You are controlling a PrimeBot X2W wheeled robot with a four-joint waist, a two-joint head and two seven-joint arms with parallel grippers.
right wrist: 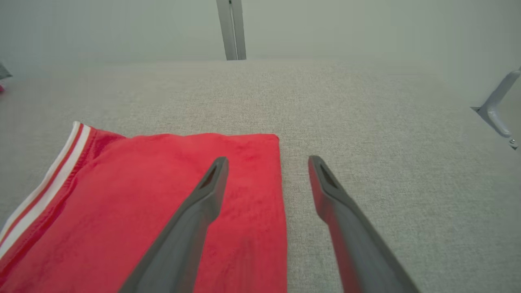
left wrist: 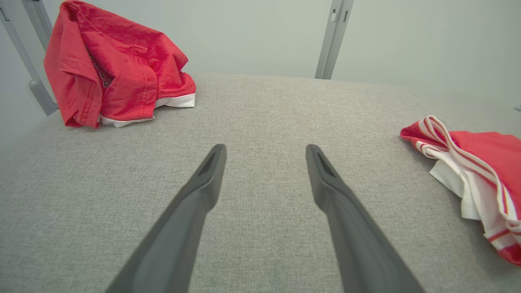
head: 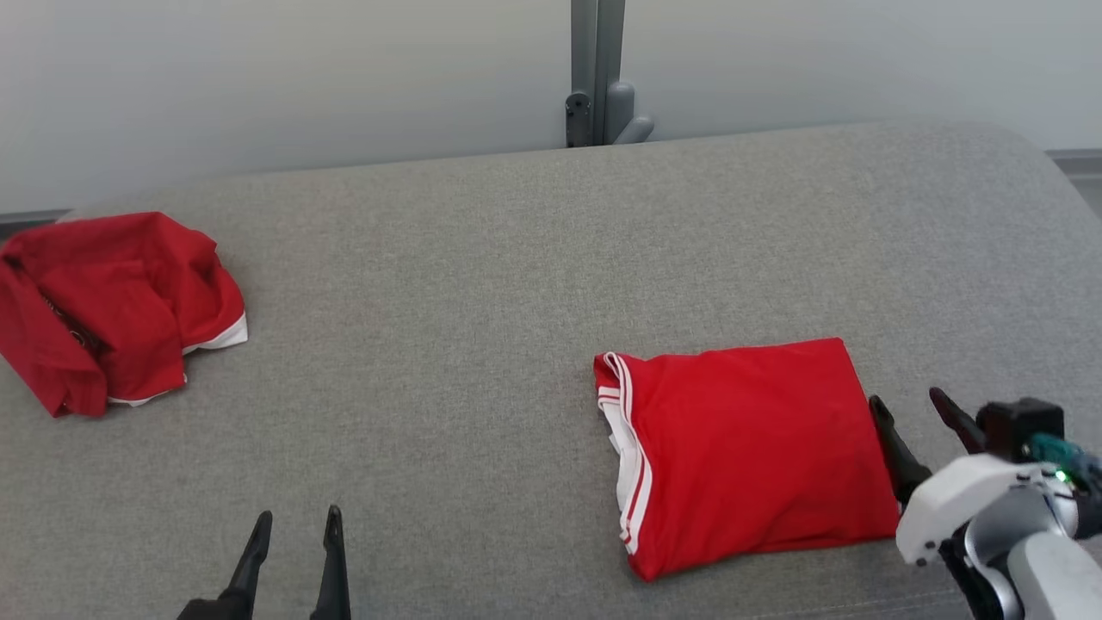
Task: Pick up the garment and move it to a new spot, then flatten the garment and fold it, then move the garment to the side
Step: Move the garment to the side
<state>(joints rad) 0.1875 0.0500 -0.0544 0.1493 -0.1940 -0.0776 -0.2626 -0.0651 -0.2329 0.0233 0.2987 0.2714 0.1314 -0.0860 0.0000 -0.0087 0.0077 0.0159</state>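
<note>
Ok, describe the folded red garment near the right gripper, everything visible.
The folded garment is red, soft knit-looking cloth, folded into a neat, flat, roughly square packet. Its left edge shows red-and-white striped trim with white layers beneath. It lies on the grey fabric surface, right of centre in the head view. The open right gripper straddles its right edge, partly over the cloth and partly over bare surface; whether it touches the cloth cannot be told.
</note>
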